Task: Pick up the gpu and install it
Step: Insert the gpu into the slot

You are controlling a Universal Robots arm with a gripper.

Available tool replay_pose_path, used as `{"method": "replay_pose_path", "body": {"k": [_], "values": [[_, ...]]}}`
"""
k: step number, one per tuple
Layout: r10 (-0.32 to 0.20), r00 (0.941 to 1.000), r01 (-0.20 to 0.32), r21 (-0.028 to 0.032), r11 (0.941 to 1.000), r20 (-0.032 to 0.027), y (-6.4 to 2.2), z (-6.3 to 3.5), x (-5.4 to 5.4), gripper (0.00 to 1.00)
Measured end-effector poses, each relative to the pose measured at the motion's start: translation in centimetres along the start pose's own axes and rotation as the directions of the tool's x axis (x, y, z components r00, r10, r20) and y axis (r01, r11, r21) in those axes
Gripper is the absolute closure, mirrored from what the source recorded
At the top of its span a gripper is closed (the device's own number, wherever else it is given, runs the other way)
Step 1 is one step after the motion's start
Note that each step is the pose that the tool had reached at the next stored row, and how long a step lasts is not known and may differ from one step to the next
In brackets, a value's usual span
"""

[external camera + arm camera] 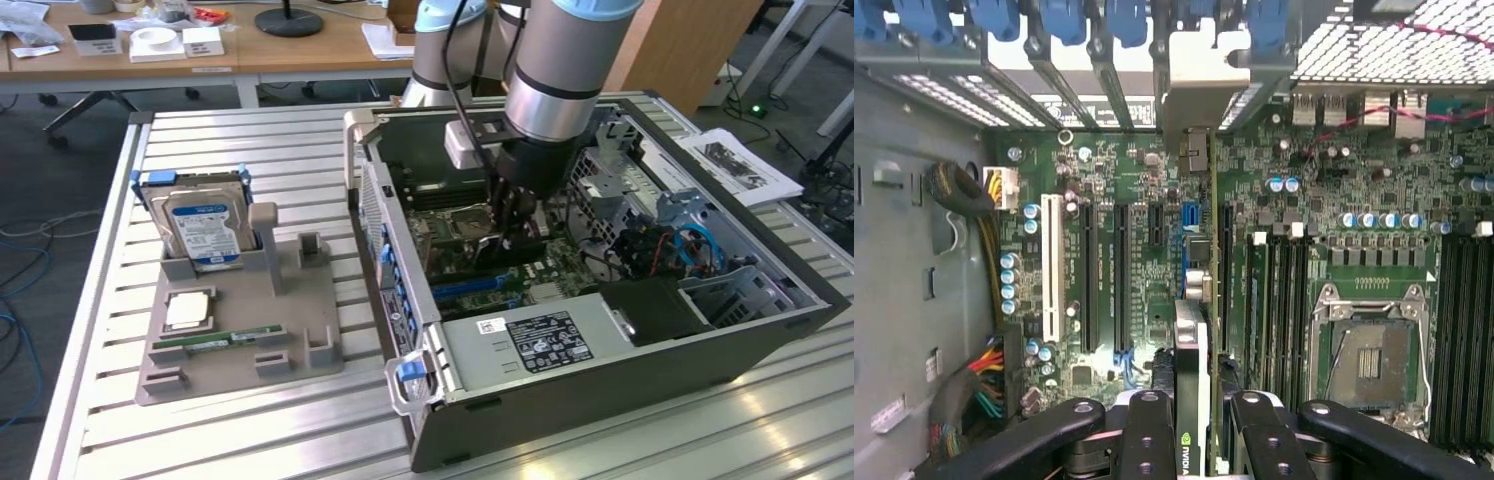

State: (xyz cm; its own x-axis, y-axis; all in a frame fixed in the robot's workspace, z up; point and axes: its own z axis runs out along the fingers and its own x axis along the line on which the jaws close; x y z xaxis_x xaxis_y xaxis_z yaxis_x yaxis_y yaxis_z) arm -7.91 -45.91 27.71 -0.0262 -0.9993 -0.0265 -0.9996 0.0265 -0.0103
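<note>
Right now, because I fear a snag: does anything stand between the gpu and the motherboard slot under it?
Nothing visible does. The gpu stands edge-on in line with the blue slot; the cable bundles lie aside by the case wall.

A slatted metal table (267, 140) is shown. An open computer case (601, 395) is laid on it toward the exterior view's right. A grey moulded holder (234, 372) is set near it on the left. A printed sheet (742, 166) is seen at the right edge.
</note>
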Motion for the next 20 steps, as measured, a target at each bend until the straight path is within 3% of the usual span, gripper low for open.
{"method": "replay_pose_path", "body": {"k": [20], "values": [[0.000, 1.0000, 0.000, -0.0001, 1.0000, -0.0013, 0.65, 0.92, 0.05, 0.73]]}}
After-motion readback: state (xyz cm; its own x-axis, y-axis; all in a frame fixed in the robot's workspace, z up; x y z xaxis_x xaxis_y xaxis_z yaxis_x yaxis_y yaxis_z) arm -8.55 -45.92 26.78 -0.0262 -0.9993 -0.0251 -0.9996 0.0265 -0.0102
